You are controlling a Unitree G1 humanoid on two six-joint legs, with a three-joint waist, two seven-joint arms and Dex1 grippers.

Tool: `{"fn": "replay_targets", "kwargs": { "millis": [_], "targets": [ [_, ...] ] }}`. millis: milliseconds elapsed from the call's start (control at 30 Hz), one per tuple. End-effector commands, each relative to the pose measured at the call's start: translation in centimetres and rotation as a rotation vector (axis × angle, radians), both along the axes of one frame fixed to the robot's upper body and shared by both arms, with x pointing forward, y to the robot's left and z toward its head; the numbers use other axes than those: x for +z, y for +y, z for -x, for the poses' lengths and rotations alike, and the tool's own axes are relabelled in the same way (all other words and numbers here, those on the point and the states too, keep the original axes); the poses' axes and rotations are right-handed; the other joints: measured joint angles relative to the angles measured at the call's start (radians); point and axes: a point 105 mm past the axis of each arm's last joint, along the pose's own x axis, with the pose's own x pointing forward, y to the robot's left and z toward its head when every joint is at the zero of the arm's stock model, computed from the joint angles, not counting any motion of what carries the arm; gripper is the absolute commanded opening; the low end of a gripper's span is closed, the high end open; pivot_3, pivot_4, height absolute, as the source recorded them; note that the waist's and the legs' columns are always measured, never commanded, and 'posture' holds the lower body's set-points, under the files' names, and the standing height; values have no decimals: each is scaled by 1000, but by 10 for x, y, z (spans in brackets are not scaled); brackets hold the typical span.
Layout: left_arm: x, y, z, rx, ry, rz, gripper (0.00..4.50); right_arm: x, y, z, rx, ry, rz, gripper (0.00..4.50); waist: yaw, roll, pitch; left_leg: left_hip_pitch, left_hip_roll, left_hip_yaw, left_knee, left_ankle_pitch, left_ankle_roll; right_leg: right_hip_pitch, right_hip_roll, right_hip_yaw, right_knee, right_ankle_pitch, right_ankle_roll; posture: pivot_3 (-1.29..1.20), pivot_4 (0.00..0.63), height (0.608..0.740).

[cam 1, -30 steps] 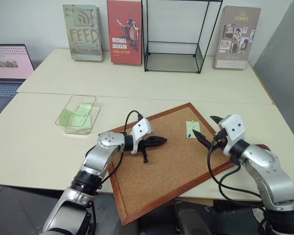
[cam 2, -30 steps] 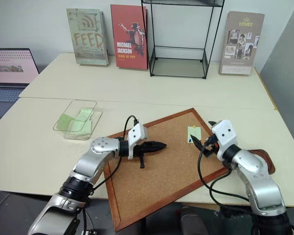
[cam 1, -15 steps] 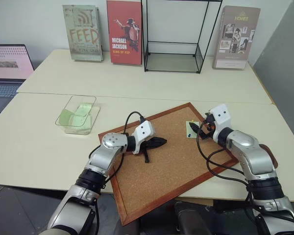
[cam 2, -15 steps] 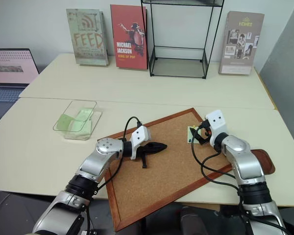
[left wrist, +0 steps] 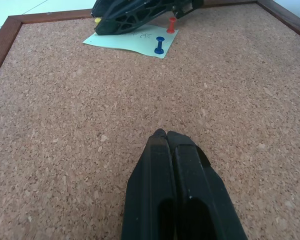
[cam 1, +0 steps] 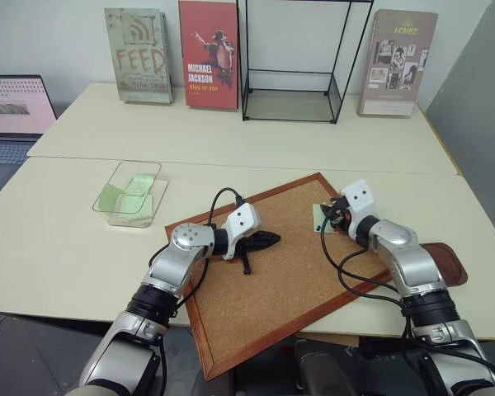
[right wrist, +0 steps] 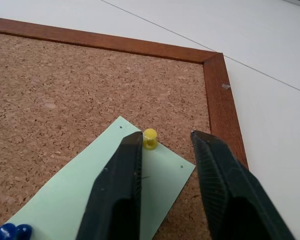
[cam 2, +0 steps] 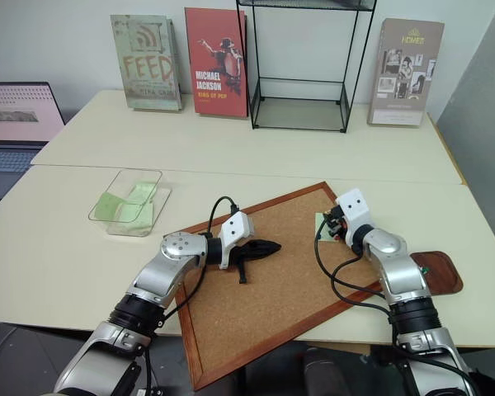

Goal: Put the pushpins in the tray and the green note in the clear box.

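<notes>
Cream table (cam 1: pixel 82 247) holds corkboard (cam 1: pixel 289 272), 3 books behind.

We see an evenly lit, bright scene: soft light from above leaves only faint shadows on the pale bench (cam 1: pixel 82 247). The left pincer (cam 1: pixel 268 239) throws a short, soft shadow on the corkboard (cam 1: pixel 272 289) just beneath it. No strong glare shows, only a mild sheen on the clear box (cam 1: pixel 130 192). Both head views are sharp. In the left wrist view the near fingers (left wrist: pixel 175 200) look slightly soft, while the cork grain is crisp.
</notes>
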Motion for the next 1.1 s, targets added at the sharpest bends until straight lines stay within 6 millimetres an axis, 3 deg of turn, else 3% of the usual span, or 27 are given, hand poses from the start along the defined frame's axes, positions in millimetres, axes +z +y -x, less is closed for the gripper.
{"fn": "replay_targets", "kwargs": {
  "millis": [33,133,867,1100],
  "targets": [
    [-2,0,3,-1,-2,-18,0,19,1,-4,5,-78,9,564,0,0,0,0,0,0,0,0,0,0,0,0,0,0,0,0,150,740],
    [-3,0,3,-1,2,-22,0,20,0,-4,8,-85,6,46,0,0,0,0,0,0,0,0,0,0,0,0,0,0,0,0,150,740],
    [-11,0,5,-6,24,-52,0,54,7,17,27,-188,-58,46,0,0,0,0,0,0,0,0,0,0,0,0,0,0,0,0,150,740],
    [-13,-1,8,-12,27,-51,0,74,-19,36,-49,-236,-47,46,2,0,0,0,0,0,0,0,0,0,0,0,-1,0,0,0,150,740]
  ]
}}
